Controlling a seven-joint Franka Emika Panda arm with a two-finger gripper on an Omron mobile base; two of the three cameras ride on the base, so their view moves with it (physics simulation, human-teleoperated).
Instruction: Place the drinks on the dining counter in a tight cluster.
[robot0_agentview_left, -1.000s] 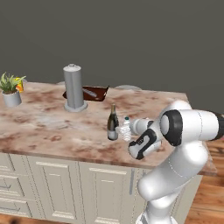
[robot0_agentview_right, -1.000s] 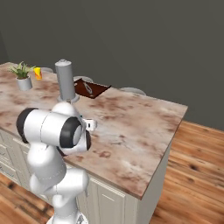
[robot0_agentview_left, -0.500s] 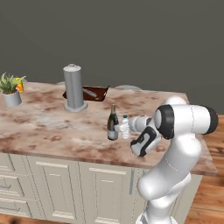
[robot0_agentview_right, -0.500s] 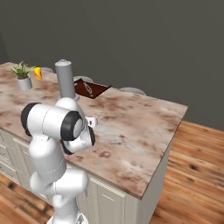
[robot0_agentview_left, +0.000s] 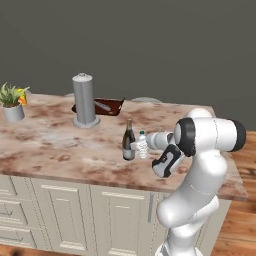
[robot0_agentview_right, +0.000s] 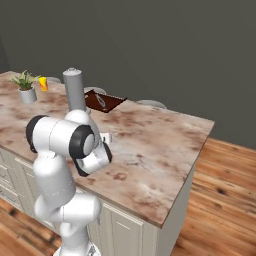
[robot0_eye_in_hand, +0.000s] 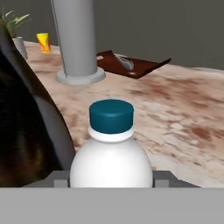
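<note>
On the dining counter (robot0_agentview_left: 60, 150) a slim dark wine bottle (robot0_agentview_left: 128, 141) stands upright near the front edge. Right beside it, on its right, stands the small clear water bottle (robot0_agentview_left: 142, 145) with a blue cap. My gripper (robot0_agentview_left: 149, 143) reaches in from the right and is shut on the water bottle. In the hand view the water bottle (robot0_eye_in_hand: 111, 151) sits between the fingertips (robot0_eye_in_hand: 57, 177), and the wine bottle (robot0_eye_in_hand: 26, 131) is a dark mass close on the left. The yellow cup (robot0_agentview_right: 43, 83) stands far off by the plant, also seen as the yellow cup (robot0_eye_in_hand: 43, 42).
A tall grey cylinder (robot0_agentview_left: 84, 100) on a round base stands at the back of the counter, with a dark brown tray (robot0_agentview_left: 100, 106) next to it. A potted plant (robot0_agentview_left: 12, 102) sits at the far left end. The counter's front edge runs just below the bottles.
My arm's upper joints have shifted slightly. The water bottle and the wine bottle stand in the same spot, side by side.
</note>
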